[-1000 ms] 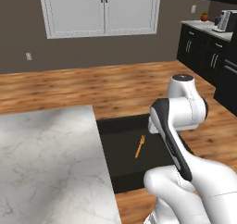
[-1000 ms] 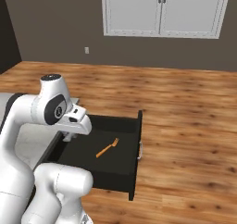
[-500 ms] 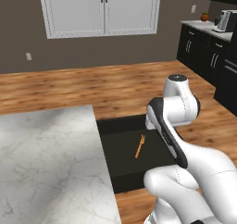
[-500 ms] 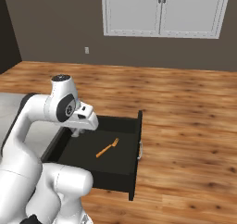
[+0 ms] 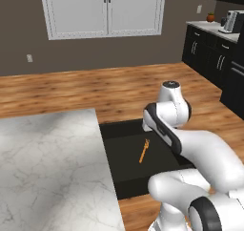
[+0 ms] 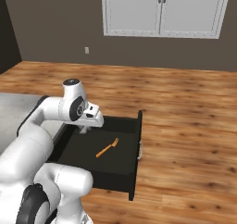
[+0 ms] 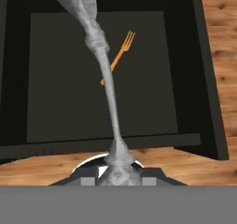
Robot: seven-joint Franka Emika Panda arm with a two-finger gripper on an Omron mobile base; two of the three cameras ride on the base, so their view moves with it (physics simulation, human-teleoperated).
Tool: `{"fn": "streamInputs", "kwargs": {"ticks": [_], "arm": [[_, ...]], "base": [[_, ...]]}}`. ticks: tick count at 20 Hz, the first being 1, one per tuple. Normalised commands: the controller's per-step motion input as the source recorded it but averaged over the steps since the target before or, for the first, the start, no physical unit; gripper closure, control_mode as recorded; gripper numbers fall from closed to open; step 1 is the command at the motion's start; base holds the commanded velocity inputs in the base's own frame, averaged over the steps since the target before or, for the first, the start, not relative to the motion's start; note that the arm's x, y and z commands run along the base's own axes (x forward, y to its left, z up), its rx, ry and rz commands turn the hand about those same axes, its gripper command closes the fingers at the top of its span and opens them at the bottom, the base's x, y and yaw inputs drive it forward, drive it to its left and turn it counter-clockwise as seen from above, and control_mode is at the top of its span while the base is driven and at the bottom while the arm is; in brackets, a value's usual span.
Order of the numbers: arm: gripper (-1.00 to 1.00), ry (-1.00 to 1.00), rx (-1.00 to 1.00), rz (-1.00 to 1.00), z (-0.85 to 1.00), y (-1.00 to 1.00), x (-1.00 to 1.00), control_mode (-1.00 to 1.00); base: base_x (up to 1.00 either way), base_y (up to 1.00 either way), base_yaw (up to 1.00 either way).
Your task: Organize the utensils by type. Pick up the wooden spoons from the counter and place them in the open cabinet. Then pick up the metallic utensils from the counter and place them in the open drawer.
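Observation:
My gripper [image 7: 119, 174] is shut on the handle end of a slim silver-grey metallic utensil [image 7: 105, 75], which points away from the hand over the open drawer [image 7: 55, 89]. A small bright orange fork [image 7: 118, 55] lies on the drawer's flat black floor. From the right base view, the gripper [image 6: 84, 127] hangs above the drawer's left rear part, left of the orange fork [image 6: 107, 147]. From the left base view, the orange fork [image 5: 144, 151] rests mid-drawer [image 5: 125, 170] beside the white marble counter [image 5: 47, 163]. The wooden spoons and the open cabinet are out of view.
The drawer's black front [image 6: 138, 146] with a silver handle juts over the wooden floor [image 6: 190, 126]. Black base cabinets [image 5: 212, 58] stand at the far right. White panelled double doors [image 5: 107, 10] are set in the brown back wall.
The arm's hand has swung a little further toward the drawer's middle, carrying the silver-grey utensil. The orange fork and the drawer have stayed put.

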Motion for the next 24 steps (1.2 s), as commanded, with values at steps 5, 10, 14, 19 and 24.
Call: {"fn": "streamInputs", "kwargs": {"ticks": [5, 10, 14, 19, 24], "arm": [[1.00, -0.07, 0.00, 0.00, -0.54, 0.19, 0.43, -1.00], [1.00, -0.12, 0.00, 0.00, -0.52, 0.18, 0.22, -1.00], [1.00, -0.25, 0.00, 0.00, -0.51, 0.12, 0.18, -1.00], [1.00, -0.20, 0.00, 0.00, -0.45, 0.07, 0.27, -1.00], [1.00, 0.03, 0.07, 0.00, -0.17, 0.00, 0.53, -1.00]], "base": [[0.00, 0.00, 0.00], [0.00, 0.00, 0.00], [0.00, 0.00, 0.00], [0.00, 0.00, 0.00], [0.00, 0.00, 0.00]]}}
